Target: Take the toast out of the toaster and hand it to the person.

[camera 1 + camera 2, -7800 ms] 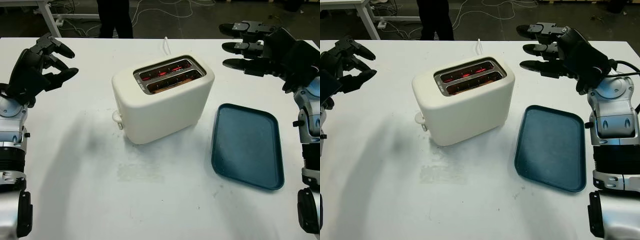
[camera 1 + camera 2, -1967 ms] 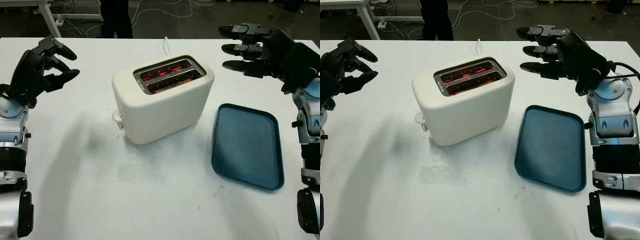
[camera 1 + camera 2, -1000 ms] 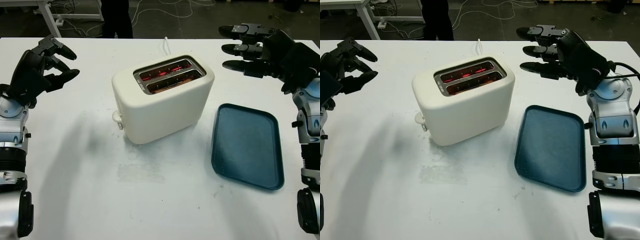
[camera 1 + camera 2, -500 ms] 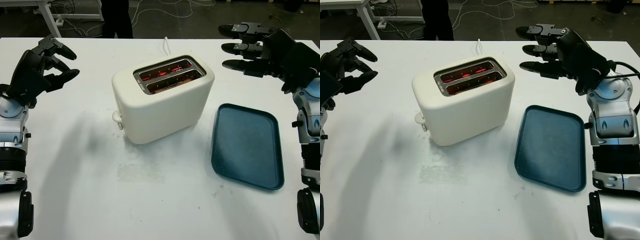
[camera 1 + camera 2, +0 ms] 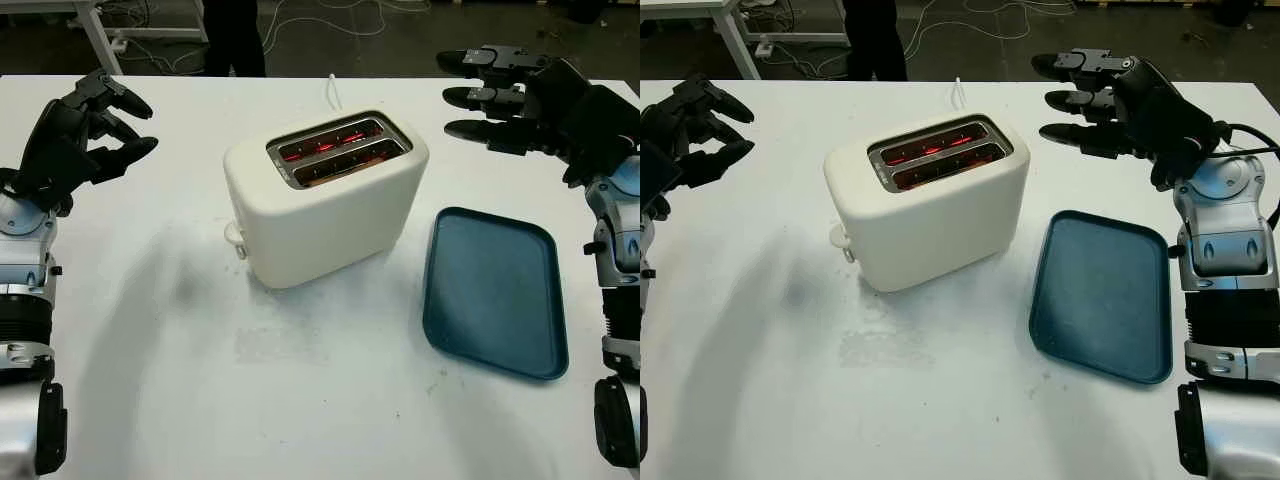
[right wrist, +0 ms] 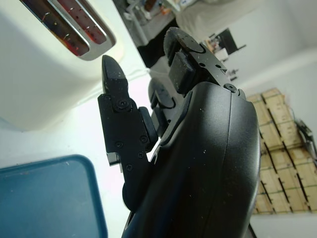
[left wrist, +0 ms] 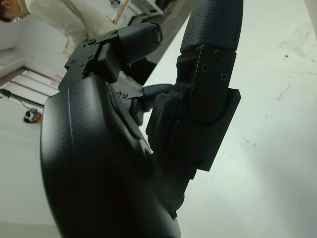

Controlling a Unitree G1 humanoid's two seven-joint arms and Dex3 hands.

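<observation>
A cream two-slot toaster [image 5: 325,200] stands mid-table, its slots glowing red inside. Toast [image 5: 345,166] sits low in the nearer slot, barely showing as a brown edge. My left hand [image 5: 85,135] hovers open above the table's left side, well away from the toaster. Up at the far right, my right hand [image 5: 505,95] is open too, fingers pointing left toward the toaster's far end. The toaster's slots [image 6: 74,27] also appear in the right wrist view. A person in dark trousers [image 5: 232,35] stands beyond the table's far edge.
A dark blue tray [image 5: 495,290] lies on the white table [image 5: 300,380] right of the toaster. A white cord [image 5: 331,88] runs from the toaster to the far edge. Cables lie on the floor beyond, and a white table leg [image 5: 95,30] stands far left.
Nothing has visibly changed; both hands hold their places and the toaster still glows.
</observation>
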